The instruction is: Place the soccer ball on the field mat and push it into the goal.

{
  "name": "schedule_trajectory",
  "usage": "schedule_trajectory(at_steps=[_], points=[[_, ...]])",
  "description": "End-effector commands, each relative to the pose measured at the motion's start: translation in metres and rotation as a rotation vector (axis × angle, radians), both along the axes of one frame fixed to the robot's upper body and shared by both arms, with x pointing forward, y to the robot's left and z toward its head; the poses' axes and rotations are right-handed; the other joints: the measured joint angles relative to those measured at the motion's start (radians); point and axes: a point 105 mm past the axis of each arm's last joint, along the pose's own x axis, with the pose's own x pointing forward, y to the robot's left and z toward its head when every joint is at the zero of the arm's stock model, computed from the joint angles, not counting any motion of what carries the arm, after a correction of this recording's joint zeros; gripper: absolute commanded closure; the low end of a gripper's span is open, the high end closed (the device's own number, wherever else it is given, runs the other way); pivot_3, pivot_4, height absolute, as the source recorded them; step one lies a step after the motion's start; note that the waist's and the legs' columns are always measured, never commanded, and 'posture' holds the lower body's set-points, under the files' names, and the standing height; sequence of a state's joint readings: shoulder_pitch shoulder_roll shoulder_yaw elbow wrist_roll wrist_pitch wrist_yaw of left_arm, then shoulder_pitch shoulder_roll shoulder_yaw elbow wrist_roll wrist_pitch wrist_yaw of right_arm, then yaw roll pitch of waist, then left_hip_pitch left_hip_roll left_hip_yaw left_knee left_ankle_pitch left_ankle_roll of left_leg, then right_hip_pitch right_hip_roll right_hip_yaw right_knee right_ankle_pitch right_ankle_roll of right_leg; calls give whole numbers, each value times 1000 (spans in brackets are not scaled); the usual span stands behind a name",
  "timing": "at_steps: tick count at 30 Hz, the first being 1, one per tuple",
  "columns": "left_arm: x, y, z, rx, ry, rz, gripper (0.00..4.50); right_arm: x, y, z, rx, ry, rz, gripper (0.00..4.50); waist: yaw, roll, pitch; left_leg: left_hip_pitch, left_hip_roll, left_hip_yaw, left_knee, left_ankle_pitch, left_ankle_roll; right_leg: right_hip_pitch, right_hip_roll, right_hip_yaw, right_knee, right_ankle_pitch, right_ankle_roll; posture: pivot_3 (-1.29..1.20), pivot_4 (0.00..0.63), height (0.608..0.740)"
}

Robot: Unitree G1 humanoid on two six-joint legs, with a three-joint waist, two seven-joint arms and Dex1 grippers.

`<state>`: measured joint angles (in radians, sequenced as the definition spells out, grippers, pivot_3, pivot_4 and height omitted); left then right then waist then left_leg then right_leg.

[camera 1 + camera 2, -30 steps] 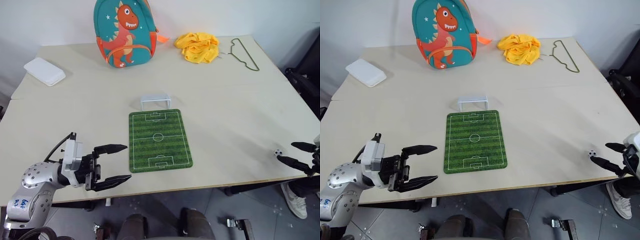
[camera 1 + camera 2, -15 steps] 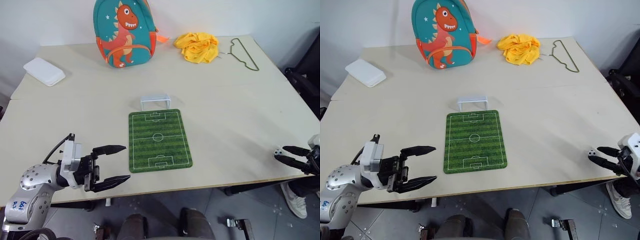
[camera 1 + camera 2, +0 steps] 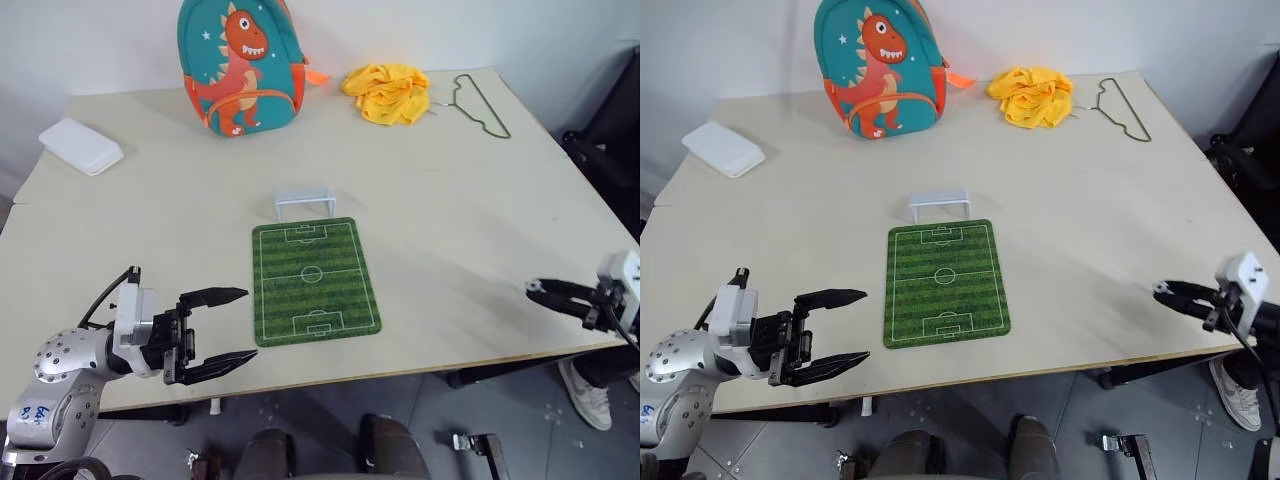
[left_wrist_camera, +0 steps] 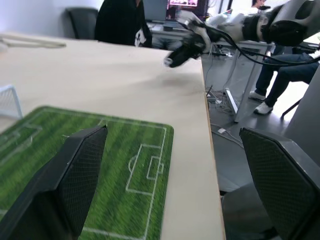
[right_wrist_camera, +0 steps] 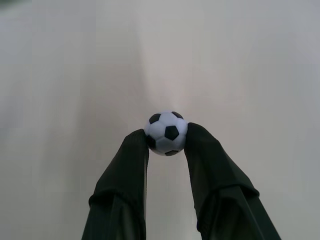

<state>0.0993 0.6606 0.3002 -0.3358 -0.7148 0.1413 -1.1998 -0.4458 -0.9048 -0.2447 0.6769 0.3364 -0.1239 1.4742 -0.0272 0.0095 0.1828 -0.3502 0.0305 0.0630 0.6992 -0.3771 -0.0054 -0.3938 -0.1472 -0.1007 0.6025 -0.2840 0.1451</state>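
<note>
The right gripper [image 5: 166,141] pinched the glossy little soccer ball [image 5: 166,132] between its black fingertips, raised over the bare tabletop [image 3: 450,220] at the near right. The left gripper [image 3: 226,326] gaped open, just left of the striped green field mat [image 3: 314,279]. The white netted goal [image 3: 305,204] touched the mat's far edge.

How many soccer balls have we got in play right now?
1. The soccer ball is pinched at the fingertips of the right end effector, off to the right of the field mat. Another could be hidden behind the backpack.
</note>
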Motion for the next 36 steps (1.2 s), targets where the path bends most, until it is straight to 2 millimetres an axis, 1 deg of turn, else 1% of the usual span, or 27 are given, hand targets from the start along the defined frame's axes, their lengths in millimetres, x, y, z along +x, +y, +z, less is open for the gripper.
schedule_trajectory(at_steps=[1,2,4,5,6,8,10,11,12,14,16,18,22,30,36], points=[[-5,11,-2,19,-37,32,0,4,84,20,7,-37,338,3698,-9,0,0,1,1,0,0,0,-1,0,0,-1,1,0,0,0,150,740],[-6,12,-4,23,-33,40,0,3,107,23,29,-26,409,3698,-7,0,0,1,1,0,0,-1,-1,-1,0,-1,2,0,0,0,150,740],[-6,14,-6,30,-30,53,0,-2,140,25,36,-6,504,3698,2,1,1,-1,1,-1,0,-1,-2,-3,0,-2,4,0,0,0,150,740],[-7,15,-8,34,-24,67,0,-8,164,21,10,-2,583,3698,9,1,1,-2,1,-1,0,-1,-2,-4,0,-2,4,0,0,0,150,740],[-7,16,-9,36,-22,76,0,-12,179,19,-11,-2,633,3698,14,1,1,-3,1,-3,0,-1,-2,-5,0,-4,4,0,0,0,150,740],[-9,21,-13,47,-5,114,0,-19,215,14,-36,-11,710,3698,25,1,1,-4,1,-4,0,-2,-2,-5,0,-5,4,0,0,0,150,740],[-11,28,-17,57,16,169,0,-22,244,10,-58,-42,743,3698,23,1,1,-4,1,-4,0,-3,-2,-5,0,-6,3,0,0,0,150,740],[-14,32,-19,67,27,193,0,-24,252,7,-69,-43,755,3698,24,1,1,-4,1,-4,0,-3,-2,-5,0,-6,3,0,0,0,150,740],[-16,35,-22,78,43,213,0,-23,257,3,-89,-49,752,3698,25,1,1,-4,1,-4,0,-3,-2,-5,0,-7,3,0,0,0,150,740],[-21,38,-26,93,56,233,0,-23,260,-6,-130,-55,760,3698,28,1,1,-5,0,-4,0,-4,-1,-5,0,-7,3,0,0,0,150,740],[-26,38,-29,95,72,251,0,-24,264,-16,-151,-49,766,3698,27,0,1,-5,0,-3,0,-4,0,-5,-1,-7,1,0,0,0,150,740],[-30,37,-30,91,79,264,0,-25,267,-21,-148,-37,764,3698,23,0,0,-5,0,-2,0,-4,0,-5,-1,-7,1,0,0,0,150,740],[-33,33,-26,85,75,272,0,-23,271,-25,-139,-29,738,3698,20,0,1,-4,1,-1,0,-4,0,-5,-1,-7,1,0,0,0,150,740],[-31,32,-22,85,63,280,0,-18,264,-35,-163,4,735,3698,19,0,1,-4,1,-1,0,-5,0,-5,-1,-7,1,0,0,0,150,740],[-29,31,-18,84,52,279,0,-15,264,-42,-170,27,724,3698,15,0,1,-4,1,-1,-1,-5,0,-5,-1,-7,1,0,0,0,150,740]])
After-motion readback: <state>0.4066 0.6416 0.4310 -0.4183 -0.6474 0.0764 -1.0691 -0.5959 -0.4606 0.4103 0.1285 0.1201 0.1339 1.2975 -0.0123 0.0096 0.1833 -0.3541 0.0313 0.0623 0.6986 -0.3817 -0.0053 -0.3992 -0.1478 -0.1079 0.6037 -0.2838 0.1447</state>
